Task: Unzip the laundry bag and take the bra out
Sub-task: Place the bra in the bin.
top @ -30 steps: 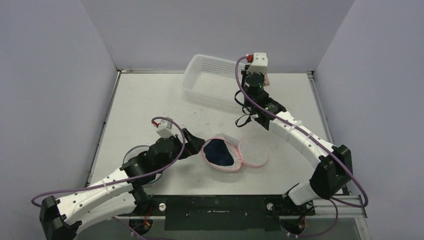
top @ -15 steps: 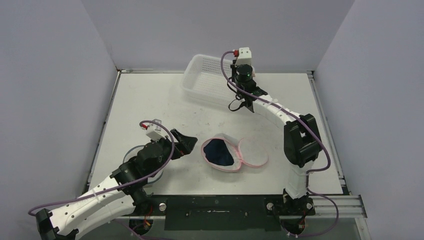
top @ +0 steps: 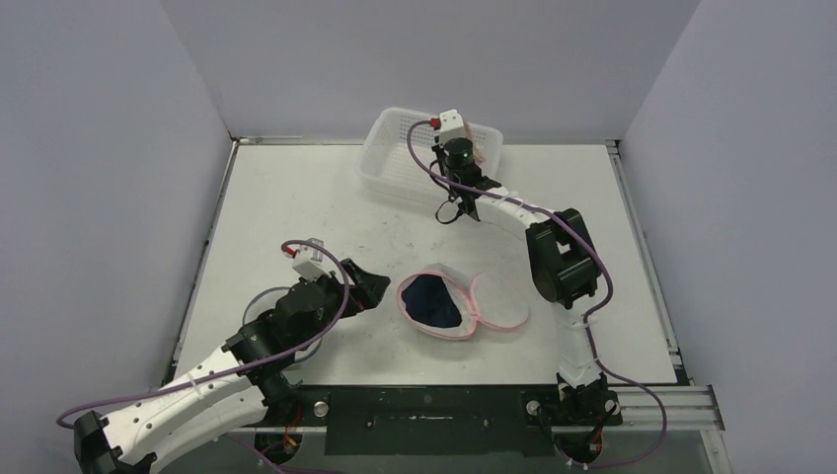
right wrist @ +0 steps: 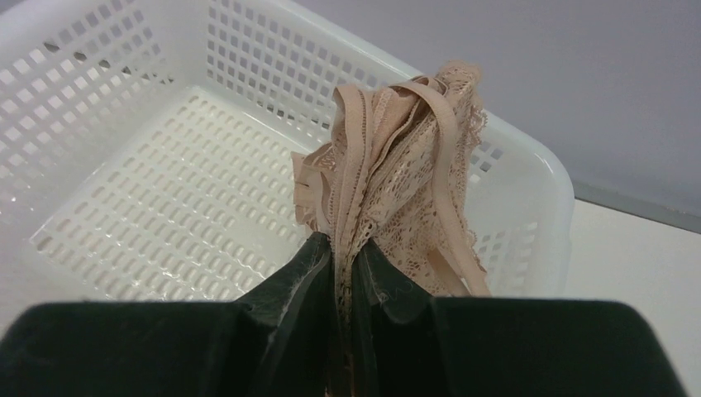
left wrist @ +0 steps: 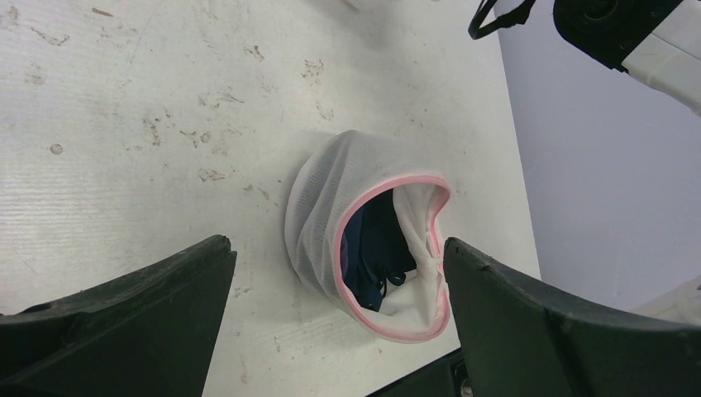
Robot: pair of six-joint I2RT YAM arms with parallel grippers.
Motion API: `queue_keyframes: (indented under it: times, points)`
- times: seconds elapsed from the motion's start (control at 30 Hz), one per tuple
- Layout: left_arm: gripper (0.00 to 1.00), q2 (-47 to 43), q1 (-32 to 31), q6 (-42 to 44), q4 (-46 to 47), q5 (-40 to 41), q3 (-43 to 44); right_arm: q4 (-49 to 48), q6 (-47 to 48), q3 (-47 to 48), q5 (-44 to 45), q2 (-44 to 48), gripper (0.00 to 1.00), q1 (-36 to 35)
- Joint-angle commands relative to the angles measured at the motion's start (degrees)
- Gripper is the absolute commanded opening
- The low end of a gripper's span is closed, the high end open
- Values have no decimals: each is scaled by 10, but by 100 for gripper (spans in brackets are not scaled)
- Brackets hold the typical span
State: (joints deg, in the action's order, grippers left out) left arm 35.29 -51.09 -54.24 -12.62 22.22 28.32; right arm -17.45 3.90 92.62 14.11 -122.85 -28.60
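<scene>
Worktop (top: 296, 197) is white and pretty scuffed, and I'll place everything else against the laundry bag (top: 449, 306) lying on it.

The right arm (top: 553, 257) comes up on the bag's right side and stretches well past it toward the far wall. The left arm (top: 247, 346) lies low on the bag's left and points at it.

The white slotted basket (top: 395, 148) sits beyond the bag and well apart from it, up by the back wall.

The bag itself is white mesh with pink trim. It's already unzipped: the mouth gapes wide open, and its round flap lies flat on the side away from the left arm.

The bra (right wrist: 397, 165) is out of the bag and nowhere near it. It's a beige lacy bundle pinched in the right jaws, which are squeezed together on the fabric, with straps and lace bunching up above them. The wrist view shows the basket's floor and far rim right behind it, so it's hanging over the basket.

The left jaws are spread wide apart with nothing in them. They hover just left of the bag, and from that wrist camera the two black tips frame the bag's open mouth.

Some dark blue cloth (left wrist: 376, 248) sits inside the bag, showing through the opening.
</scene>
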Motion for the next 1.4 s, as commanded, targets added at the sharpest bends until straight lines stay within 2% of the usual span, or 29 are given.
queue_keyframes:
  times: [0.0, 0.2, 0.3, 0.47, 0.63, 0.87, 0.93, 1.2, 1.37]
  points:
    - [96, 10, 6, -4, 32, -6, -5, -3, 17, 0, 38, 2, 5, -3]
    - [96, 24, 7, -8, 33, -10, -5, 38, 41, 12, 61, -16, 5, -15]
    - [96, 25, 6, -11, 31, -12, -5, 101, 36, 70, 50, -45, 5, -18]
    - [96, 19, 9, -12, 17, -7, -2, 162, 38, 131, 81, -99, 5, -35]
    - [96, 15, 12, -14, 10, -8, -4, 188, 37, 143, 122, -119, 5, -49]
    - [96, 21, 14, -17, 12, -11, -5, 195, 23, 146, 118, -113, 6, -49]
    - [96, 22, 14, -18, 13, -11, -6, 203, 17, 151, 111, -112, 12, -48]
    - [96, 27, 14, -19, 13, -13, -6, 212, -18, 154, 79, -82, 53, -42]
    - [96, 28, 15, -19, 6, -13, -1, 221, -46, 172, 52, -26, 77, -40]
